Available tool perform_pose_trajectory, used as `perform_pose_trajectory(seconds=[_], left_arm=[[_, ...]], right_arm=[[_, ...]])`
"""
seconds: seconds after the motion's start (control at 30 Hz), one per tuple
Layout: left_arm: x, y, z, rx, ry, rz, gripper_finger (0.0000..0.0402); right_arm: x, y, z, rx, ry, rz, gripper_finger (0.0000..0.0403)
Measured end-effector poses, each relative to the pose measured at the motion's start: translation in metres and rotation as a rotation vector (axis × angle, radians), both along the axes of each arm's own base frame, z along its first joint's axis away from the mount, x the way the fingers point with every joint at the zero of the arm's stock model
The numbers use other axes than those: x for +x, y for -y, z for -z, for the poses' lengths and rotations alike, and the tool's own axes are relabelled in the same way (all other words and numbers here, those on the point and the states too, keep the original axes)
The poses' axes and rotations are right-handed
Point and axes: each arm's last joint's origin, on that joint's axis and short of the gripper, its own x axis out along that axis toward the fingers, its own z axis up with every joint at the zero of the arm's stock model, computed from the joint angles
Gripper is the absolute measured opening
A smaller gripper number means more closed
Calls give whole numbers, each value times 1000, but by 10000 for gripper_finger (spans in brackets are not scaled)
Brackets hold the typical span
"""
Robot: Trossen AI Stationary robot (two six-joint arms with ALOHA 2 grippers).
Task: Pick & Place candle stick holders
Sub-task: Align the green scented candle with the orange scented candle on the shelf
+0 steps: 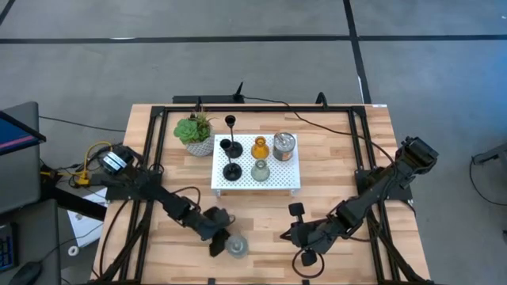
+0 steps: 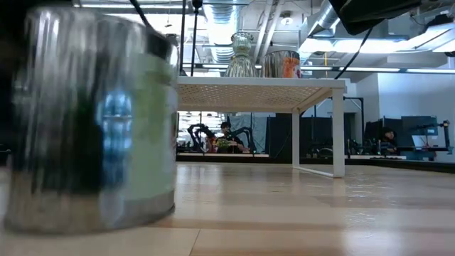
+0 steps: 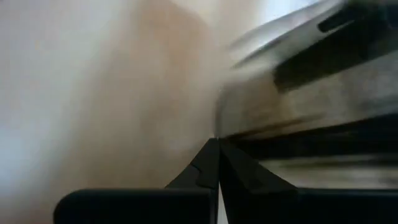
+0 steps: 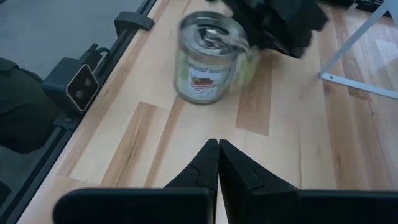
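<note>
Left hand (image 1: 221, 241) lies low near the front edge of the worktop (image 1: 333, 158), fingers pressed together and holding nothing, just beside a silvery tin can (image 1: 236, 246) standing on the wood. Right hand (image 1: 305, 252) hovers farther along the same front edge, fingers likewise closed and empty, well apart from that can.

High view: a white perforated platform (image 1: 277, 184) stands mid-worktop. On it are two black thin-stemmed holders (image 1: 231, 145), an amber glass holder (image 1: 261, 147), a pale green holder (image 1: 260, 170) and a second silvery can (image 1: 283, 146). A green potted plant (image 1: 196, 132) sits on the wood just beside the platform's left end.

Low view: the silvery can (image 2: 89, 121) near the left hand fills the near side, upright on the boards. Behind it the platform (image 2: 256, 91) stands on white legs, with the pale green holder (image 2: 242, 53) and the other silvery can (image 2: 281, 63) on top.

Left wrist view: the two dark fingers (image 3: 219, 163) meet at their tips; a silvery curved surface (image 3: 298, 81) shows close ahead, too blurred to tell whether it is touched.

Right wrist view: closed fingers (image 4: 219, 163) point toward the silvery can (image 4: 208, 57), upright on the wood and apart from them, with the other arm (image 4: 280, 22) just behind it.
</note>
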Motion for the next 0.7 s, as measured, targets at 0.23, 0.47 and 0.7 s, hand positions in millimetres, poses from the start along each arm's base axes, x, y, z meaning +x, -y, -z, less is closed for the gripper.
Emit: perform_pose_trajectory(seconds=[0.23, 0.47, 0.7], left_arm=[[-14, 3, -14, -47, -67, 134, 3], [-25, 6, -24, -27, -57, 196, 3], [-29, 14, -22, -28, -41, 239, 3]], right_arm=[[-1, -2, 0, 1, 0, -7, 3], [-1, -2, -1, 5, 5, -6, 3], [-1, -2, -1, 6, 6, -6, 3]])
